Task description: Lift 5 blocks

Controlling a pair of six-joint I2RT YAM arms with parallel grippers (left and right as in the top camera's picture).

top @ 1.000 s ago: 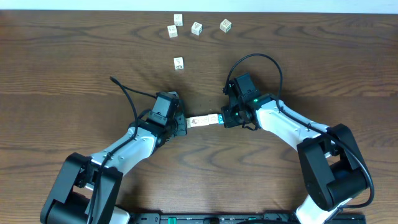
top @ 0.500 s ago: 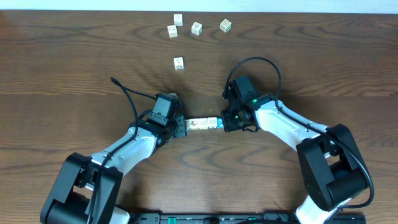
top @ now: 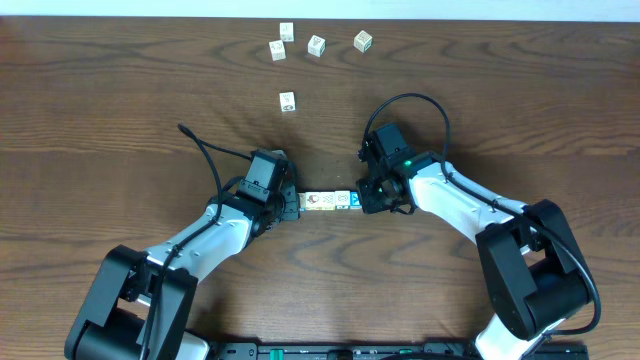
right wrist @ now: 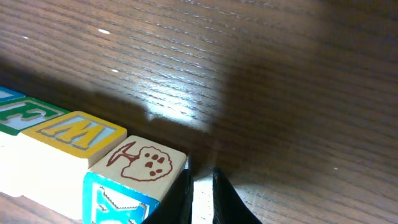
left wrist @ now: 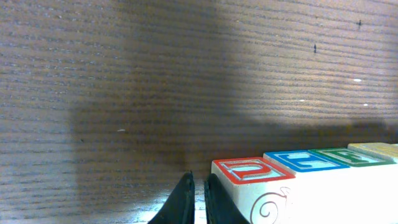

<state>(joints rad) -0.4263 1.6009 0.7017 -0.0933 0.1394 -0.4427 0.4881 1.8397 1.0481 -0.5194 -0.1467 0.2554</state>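
Blocks [top: 328, 200] between left hand [top: 296, 204] and right hand [top: 362, 198]

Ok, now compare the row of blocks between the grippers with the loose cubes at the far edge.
The row of blocks sits end to end, touching; the loose cubes lie scattered, not in one line. The row is flanked by the left gripper and right gripper; the loose cubes have neither near. Both are small pale printed cubes on the table.

Toward the far edge of the dark wooden surface [top: 100, 120], four whitish cubes [top: 316, 45] cluster just beyond a lone fifth cube [top: 287, 100].
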